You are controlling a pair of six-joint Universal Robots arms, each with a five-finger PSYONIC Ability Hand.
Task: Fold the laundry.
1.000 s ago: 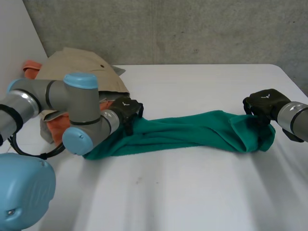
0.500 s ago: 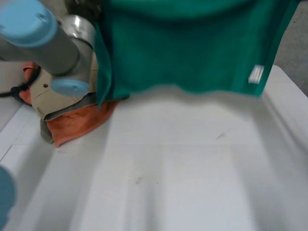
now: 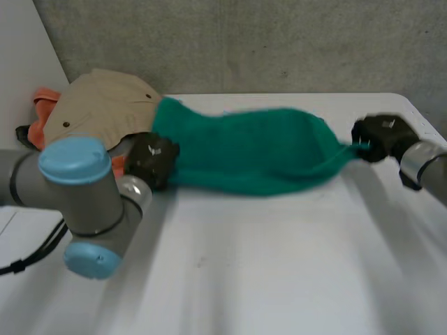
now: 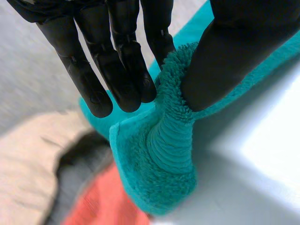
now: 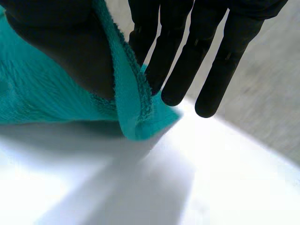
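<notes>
From the head view I see the green towel [image 3: 244,150] stretched across the far half of the white table [image 3: 279,265]. The left hand [image 3: 150,159] is at its left end and the right hand [image 3: 380,136] at its right end. A beige garment [image 3: 98,108] and an orange cloth [image 3: 45,101] lie heaped at the far left, beside the towel's left end.

In the left wrist view, the left hand pinches a bunched corner of the towel between thumb and fingers [image 4: 126,70].

In the right wrist view, the right hand grips the towel's edge, thumb against fingers [image 5: 180,61].
</notes>
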